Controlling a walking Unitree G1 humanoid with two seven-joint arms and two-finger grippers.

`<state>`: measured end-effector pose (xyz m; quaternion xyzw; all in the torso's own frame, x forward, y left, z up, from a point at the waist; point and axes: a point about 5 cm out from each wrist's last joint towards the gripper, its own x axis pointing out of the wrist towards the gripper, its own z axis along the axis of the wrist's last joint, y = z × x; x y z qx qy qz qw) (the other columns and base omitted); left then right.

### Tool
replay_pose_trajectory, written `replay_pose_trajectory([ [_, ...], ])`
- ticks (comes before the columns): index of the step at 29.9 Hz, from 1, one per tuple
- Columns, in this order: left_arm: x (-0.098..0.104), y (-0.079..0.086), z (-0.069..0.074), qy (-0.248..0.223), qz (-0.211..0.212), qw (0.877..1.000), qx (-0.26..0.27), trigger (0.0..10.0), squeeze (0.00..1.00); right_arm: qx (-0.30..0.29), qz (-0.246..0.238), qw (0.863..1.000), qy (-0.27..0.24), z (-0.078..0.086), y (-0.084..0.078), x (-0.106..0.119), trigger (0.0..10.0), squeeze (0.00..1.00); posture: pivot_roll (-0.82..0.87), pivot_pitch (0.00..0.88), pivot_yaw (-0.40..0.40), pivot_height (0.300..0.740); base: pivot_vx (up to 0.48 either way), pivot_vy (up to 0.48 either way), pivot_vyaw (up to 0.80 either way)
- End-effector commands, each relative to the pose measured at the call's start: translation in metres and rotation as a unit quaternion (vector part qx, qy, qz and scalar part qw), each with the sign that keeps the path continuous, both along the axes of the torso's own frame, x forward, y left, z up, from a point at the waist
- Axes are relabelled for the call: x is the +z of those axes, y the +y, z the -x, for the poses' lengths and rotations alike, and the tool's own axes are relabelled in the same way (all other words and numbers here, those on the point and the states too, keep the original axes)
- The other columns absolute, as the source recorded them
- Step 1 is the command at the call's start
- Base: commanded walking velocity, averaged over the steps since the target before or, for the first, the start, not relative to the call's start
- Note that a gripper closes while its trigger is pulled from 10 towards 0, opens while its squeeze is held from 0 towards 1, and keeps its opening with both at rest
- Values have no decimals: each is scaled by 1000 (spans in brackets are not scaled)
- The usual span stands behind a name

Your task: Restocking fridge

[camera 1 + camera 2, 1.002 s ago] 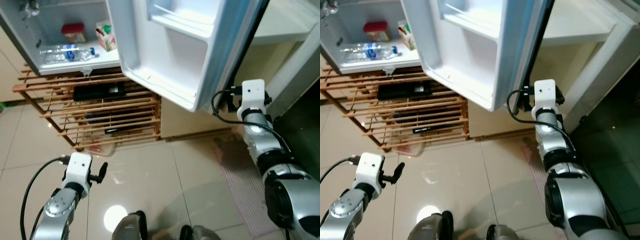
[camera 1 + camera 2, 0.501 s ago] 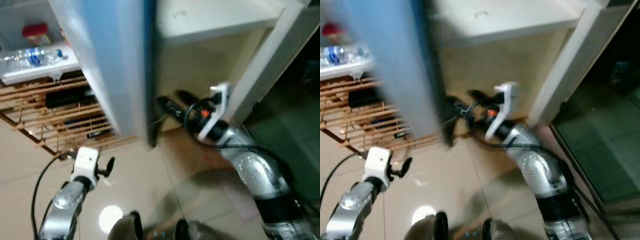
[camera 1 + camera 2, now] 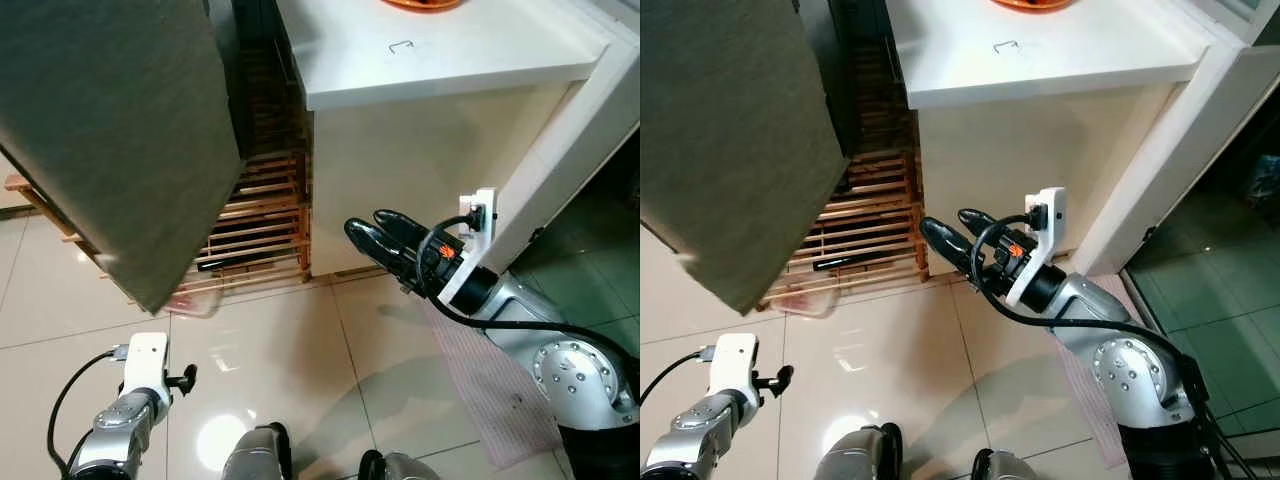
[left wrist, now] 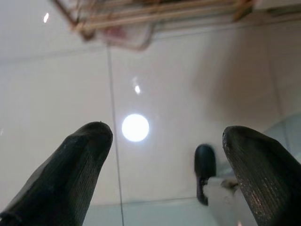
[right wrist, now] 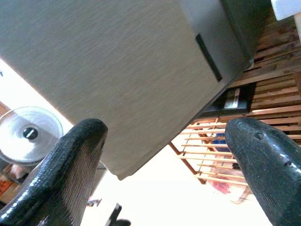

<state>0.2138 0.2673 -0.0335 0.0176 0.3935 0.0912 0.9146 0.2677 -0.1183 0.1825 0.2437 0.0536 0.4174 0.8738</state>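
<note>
The fridge door (image 3: 110, 130) stands partly open — just beyond the right gripper (image 3: 375, 235), whose fingers are spread apart on nothing. Its wrist view adds a glass pot lid past the door. The left gripper (image 4: 164, 160) hangs over the floor tiles (image 4: 56, 84), fingers apart.

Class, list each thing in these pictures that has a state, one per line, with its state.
fridge door: partly open, grey front showing.
right gripper: open, empty, raised toward the fridge door.
left gripper: open, empty, low over the floor.
wooden rack: standing under the fridge, holding items.
</note>
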Motion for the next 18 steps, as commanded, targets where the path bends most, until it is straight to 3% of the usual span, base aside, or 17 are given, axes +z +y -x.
replay_pose_trajectory([
  [1,-8,8,12,29,-2,999,32,10000,0,-14,9,1000,9,-3,-3,-1,10000,0,175,129,-14,740,0,0,0],
  [3,-14,16,21,48,-6,997,62,10000,0,-34,18,999,11,-10,-5,-2,10000,0,175,131,-19,740,0,0,0],
  [5,-12,19,21,29,-19,997,65,10000,0,-104,66,992,-3,-23,-11,-5,10000,0,176,122,-29,740,0,0,0],
  [6,4,10,0,-47,-46,998,10,10000,0,-212,161,964,-7,-38,-27,-23,10000,0,181,106,-38,740,0,0,0],
  [7,4,10,0,-47,-46,998,10,10000,0,-212,161,964,-7,-38,-27,-23,10000,0,181,106,-38,740,0,0,0],
  [8,26,-6,-23,-130,-64,988,-48,10000,0,-280,217,935,-1,-44,-40,-40,10000,0,188,99,-46,740,0,0,0],
  [9,42,-19,-36,-179,-74,977,-87,10000,0,-297,203,933,28,-44,-44,-49,10000,0,191,97,-48,740,0,0,0],
  [10,42,-19,-36,-179,-74,977,-87,10000,0,-297,203,933,28,-44,-44,-49,10000,0,191,97,-48,740,0,0,0],
  [11,75,-47,-58,-267,-74,950,-144,10000,0,-322,201,924,51,-42,-50,-61,10000,0,192,84,-55,740,0,0,631],
  [12,93,-62,-67,-306,-64,936,-161,10000,0,-328,204,921,52,-41,-51,-64,10000,0,192,76,-58,740,0,0,631],
  [14,115,-79,-78,-351,-53,918,-176,10000,0,-329,211,919,49,-40,-50,-68,10000,4,193,68,-59,740,309,368,697],
  [15,128,-89,-84,-375,-48,907,-186,10000,0,-322,215,921,46,-39,-46,-69,10000,55,191,56,-58,740,307,368,681],
  [16,128,-89,-84,-375,-48,907,-186,10000,0,-322,215,921,46,-39,-46,-69,10000,55,191,56,-58,740,307,368,681],
  [17,154,-107,-93,-426,-46,880,-204,10000,0,-314,219,923,35,-40,-39,-71,10000,98,185,47,-55,740,330,349,681],
  [18,161,-112,-95,-439,-46,872,-209,10000,0,-315,221,922,30,-42,-37,-72,10000,110,185,47,-55,740,345,334,681],
])
